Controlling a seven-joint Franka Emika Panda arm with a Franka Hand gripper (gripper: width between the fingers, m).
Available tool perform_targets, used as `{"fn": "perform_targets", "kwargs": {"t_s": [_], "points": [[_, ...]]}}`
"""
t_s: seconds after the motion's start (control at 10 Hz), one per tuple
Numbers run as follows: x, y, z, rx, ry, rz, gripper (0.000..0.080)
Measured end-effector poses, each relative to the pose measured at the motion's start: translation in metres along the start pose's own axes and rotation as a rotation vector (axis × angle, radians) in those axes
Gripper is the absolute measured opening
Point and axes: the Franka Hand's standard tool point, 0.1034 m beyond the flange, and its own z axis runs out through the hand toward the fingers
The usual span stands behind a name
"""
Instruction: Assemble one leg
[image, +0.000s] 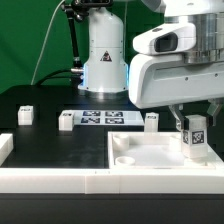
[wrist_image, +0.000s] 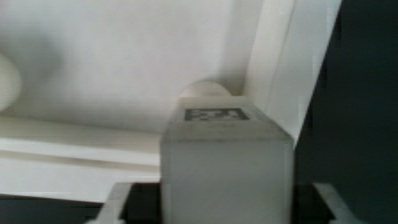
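Observation:
My gripper (image: 196, 124) is shut on one leg (image: 196, 146), a small white upright block with a black-and-white tag facing the camera. It holds the leg over the corner of the large white square plate (image: 150, 152) at the exterior view's right. I cannot tell whether the leg touches the plate. In the wrist view the leg (wrist_image: 222, 150) fills the space between the fingers (wrist_image: 125, 205) of the gripper (wrist_image: 222, 208), its tag on the far end. A round corner socket (wrist_image: 210, 90) of the plate (wrist_image: 107, 60) shows just beyond it.
Three more legs stand on the black table: one at the left (image: 25, 115), one (image: 67, 120) beside the marker board (image: 100, 118), one (image: 152, 121) behind the plate. White border rails run along the front (image: 100, 182) and left (image: 5, 148). The robot base (image: 103, 55) stands behind.

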Motion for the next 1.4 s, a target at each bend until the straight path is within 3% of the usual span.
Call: {"fn": "perform_targets", "kwargs": {"t_s": [0.9,1.4], "points": [[0.0038,0.005,0.0019,0.046,0.013,1.003,0.0292],[0.0035,0.0046,0.0025,0.041,0.007,1.392,0.0292]]}}
